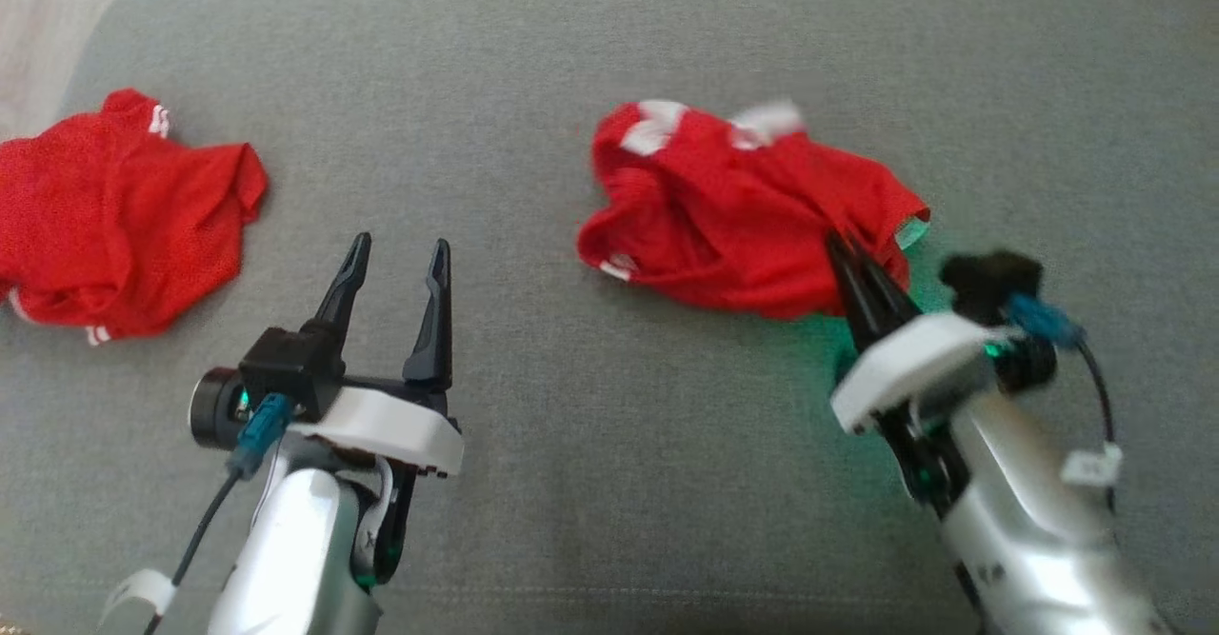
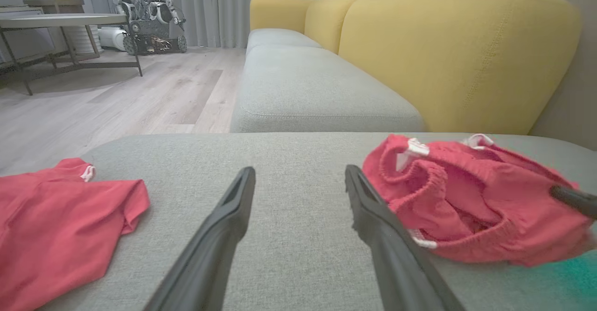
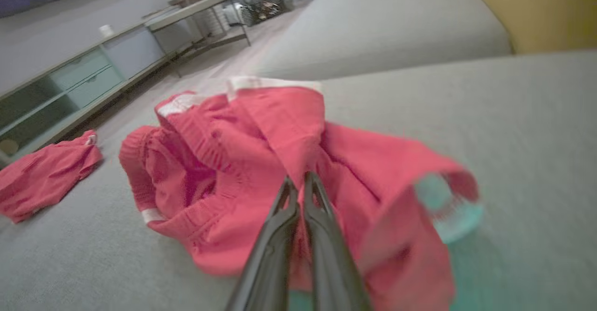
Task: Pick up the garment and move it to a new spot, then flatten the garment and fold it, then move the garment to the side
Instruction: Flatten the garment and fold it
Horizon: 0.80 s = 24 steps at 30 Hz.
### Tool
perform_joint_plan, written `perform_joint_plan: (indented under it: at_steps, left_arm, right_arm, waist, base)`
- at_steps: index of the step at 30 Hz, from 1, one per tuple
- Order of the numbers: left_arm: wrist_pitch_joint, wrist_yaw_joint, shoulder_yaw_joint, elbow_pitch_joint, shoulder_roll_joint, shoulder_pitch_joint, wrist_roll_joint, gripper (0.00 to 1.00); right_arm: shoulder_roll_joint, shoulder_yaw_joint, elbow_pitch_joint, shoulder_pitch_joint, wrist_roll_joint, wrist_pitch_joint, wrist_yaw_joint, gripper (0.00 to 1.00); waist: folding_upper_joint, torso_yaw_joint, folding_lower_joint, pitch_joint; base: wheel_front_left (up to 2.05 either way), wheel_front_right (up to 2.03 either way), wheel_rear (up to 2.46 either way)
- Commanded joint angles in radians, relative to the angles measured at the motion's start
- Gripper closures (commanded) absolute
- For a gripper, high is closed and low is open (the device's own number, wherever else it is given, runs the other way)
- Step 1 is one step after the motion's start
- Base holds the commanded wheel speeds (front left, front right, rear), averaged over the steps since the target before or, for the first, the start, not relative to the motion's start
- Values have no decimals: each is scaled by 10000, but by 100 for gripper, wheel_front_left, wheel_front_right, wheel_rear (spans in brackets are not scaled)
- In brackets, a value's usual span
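The garment (image 1: 733, 207) is a crumpled red piece with white trim, lying right of centre on the grey sofa cushion (image 1: 571, 45); it also shows as the garment (image 2: 466, 199) and the garment (image 3: 261, 162) in the wrist views. My right gripper (image 1: 843, 247) is shut on a fold of its near right part, and the right gripper (image 3: 298, 178) pinches red cloth between its tips. My left gripper (image 1: 398, 249) stands open above bare cushion, left of the garment; between the left gripper (image 2: 298, 173) fingers lies nothing.
A second red garment (image 1: 114, 216) lies at the cushion's left edge. Beyond are a yellow sofa back (image 2: 447, 50), another grey seat (image 2: 308, 82), wood floor (image 2: 116, 96), a table (image 2: 60, 22) and a parked robot (image 2: 149, 12).
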Motion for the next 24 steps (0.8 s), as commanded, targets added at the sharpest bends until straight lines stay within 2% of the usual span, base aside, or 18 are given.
perform_joint_plan:
  at_steps: [1, 7, 8, 9, 10, 15, 24]
  left_arm:
    - [-124, -17, 390, -322, 109, -208, 114, 0]
    - [-124, -97, 335, -300, 99, -296, 193, 0]
    - [-124, -100, 332, -303, 97, -306, 205, 0]
    - [-124, -101, 329, -306, 95, -310, 216, 0]
    - [-124, -101, 329, -307, 93, -311, 225, 0]
    - [-124, -97, 379, -277, 126, -249, 273, 0]
    - [-124, -37, 454, -242, 246, -18, 366, 0]
  right_arm:
    - [92, -127, -487, 231, 222, 68, -7, 100]
    - [243, -1246, -1234, 1547, 466, 534, -7, 100]
    - [282, -1381, -1333, 1688, 428, 559, -7, 94]
    - [325, -1493, -1459, 1807, 394, 550, -7, 57]
    - [369, -1607, -1606, 1914, 372, 516, -7, 0]
    - [448, -2166, -2659, 2251, -444, 88, -7, 0]
    - [438, -3045, -5290, 2696, -3099, 1, -7, 0]
  waist:
    - [0, -92, 0, 34]
    - [0, -245, 0, 154]
    - [0, -262, 0, 171]
    - [0, -279, 0, 184]
    - [0, -297, 0, 193]
    - [0, -436, 0, 101]
    - [0, -682, 0, -355]
  base:
    - [0, 0, 0]
    - [0, 0, 0]
    - [0, 0, 0]
    - [0, 0, 0]
    - [0, 0, 0]
    - [0, 0, 0]
    - [0, 0, 0]
